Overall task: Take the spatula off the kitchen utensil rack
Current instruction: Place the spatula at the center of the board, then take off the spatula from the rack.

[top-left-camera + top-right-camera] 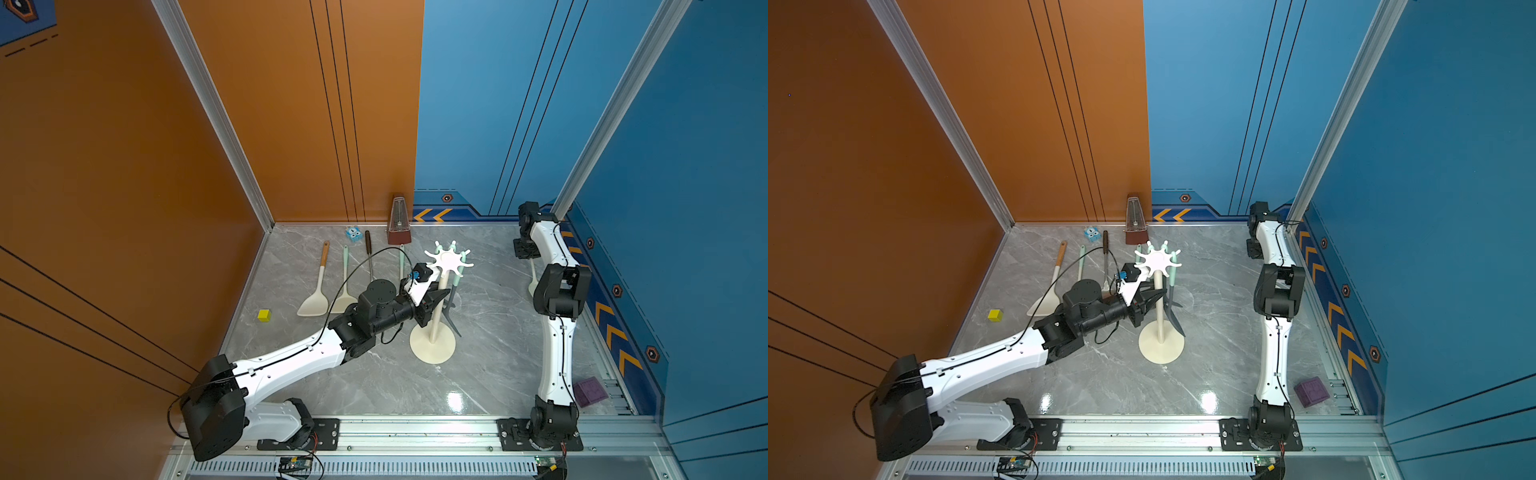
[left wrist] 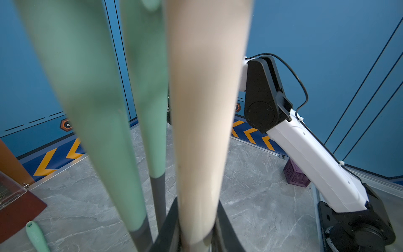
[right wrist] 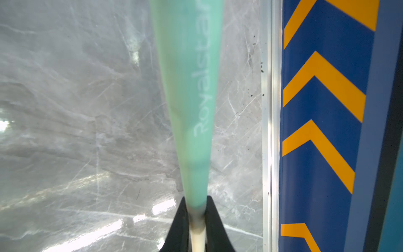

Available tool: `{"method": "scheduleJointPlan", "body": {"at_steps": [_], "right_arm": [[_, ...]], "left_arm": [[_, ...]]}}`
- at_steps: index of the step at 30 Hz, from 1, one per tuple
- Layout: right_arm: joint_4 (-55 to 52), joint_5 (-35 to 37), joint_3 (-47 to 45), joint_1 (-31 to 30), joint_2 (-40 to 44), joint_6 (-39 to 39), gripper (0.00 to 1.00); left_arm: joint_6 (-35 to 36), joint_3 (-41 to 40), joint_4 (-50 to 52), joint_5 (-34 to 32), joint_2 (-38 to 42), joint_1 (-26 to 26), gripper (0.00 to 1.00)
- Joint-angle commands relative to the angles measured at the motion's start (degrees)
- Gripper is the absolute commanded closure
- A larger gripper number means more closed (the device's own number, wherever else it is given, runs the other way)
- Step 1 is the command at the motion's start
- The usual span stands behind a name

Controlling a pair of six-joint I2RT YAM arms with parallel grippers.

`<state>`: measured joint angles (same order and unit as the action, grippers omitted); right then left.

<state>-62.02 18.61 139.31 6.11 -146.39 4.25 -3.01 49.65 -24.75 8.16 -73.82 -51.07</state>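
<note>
Cream pole of kitchen utensil rack (image 2: 202, 109) clamped in my left gripper (image 2: 197, 205), plain in left wrist view. Only right wrist view shows right gripper (image 3: 197, 201) pinching mint-handled spatula (image 3: 189, 87), off rack, over surface (image 3: 87, 109) beside chevron wall (image 3: 322, 109); top views hide grip.

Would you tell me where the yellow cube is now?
In both top views, the yellow cube sits on the table by the orange wall, left of the wooden-handled spatula.

Left arm (image 1: 291, 361), right arm (image 1: 557, 357): white shells, black joints.
</note>
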Motion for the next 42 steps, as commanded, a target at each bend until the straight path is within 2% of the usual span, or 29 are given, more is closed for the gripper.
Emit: {"method": "scheduleJointPlan", "body": {"at_steps": [1,6,13,18,21,24,27,31,36,39,42], "right_arm": [[-4.2,-1.5,1.9,-0.7,-0.9,-2.3,0.85],[-4.8,-1.6,2.0,-0.7,-1.6,-2.9,0.81],[-5.0,-1.3,2.6,-0.7,-1.9,-3.6,0.81],[-5.2,-1.2,1.3,-1.6,3.2,-4.5,0.81],[-4.8,-5.0,-2.0,-2.5,9.8,-5.5,0.8],[-0.1,-12.4,-10.4,-4.1,19.7,-6.3,0.74],[12.1,-22.4,-25.6,-5.5,33.1,-9.4,0.66],[30.2,-36.6,-46.4,-7.2,49.1,-12.9,0.62],[46.2,-51.0,-64.9,-9.1,63.6,-14.8,0.56],[52.9,-57.3,-73.0,-8.9,70.1,-15.9,0.53],[53.2,-59.4,-77.0,-8.7,74.7,-15.8,0.52]], "left_arm": [[-0.5,-2.1,4.3,1.0,0.0,0.2,0.99],[-0.4,-2.0,4.3,1.1,0.0,0.2,0.99],[-0.6,-2.1,4.3,1.1,0.2,0.2,0.99],[-0.7,-2.8,4.3,2.7,1.0,0.6,0.99],[-1.0,-3.3,4.3,3.4,1.8,0.9,0.92],[-1.2,-3.9,4.3,4.4,2.3,1.3,0.89],[-1.7,-4.3,4.3,4.8,2.5,1.7,0.85],[-2.4,-5.0,4.3,4.8,3.1,2.4,0.75],[-2.7,-4.9,4.3,5.4,2.8,3.1,0.73],[-2.8,-4.3,4.3,5.8,2.4,3.1,0.71],[-2.8,-3.6,4.3,6.5,1.5,3.1,0.71]]}}
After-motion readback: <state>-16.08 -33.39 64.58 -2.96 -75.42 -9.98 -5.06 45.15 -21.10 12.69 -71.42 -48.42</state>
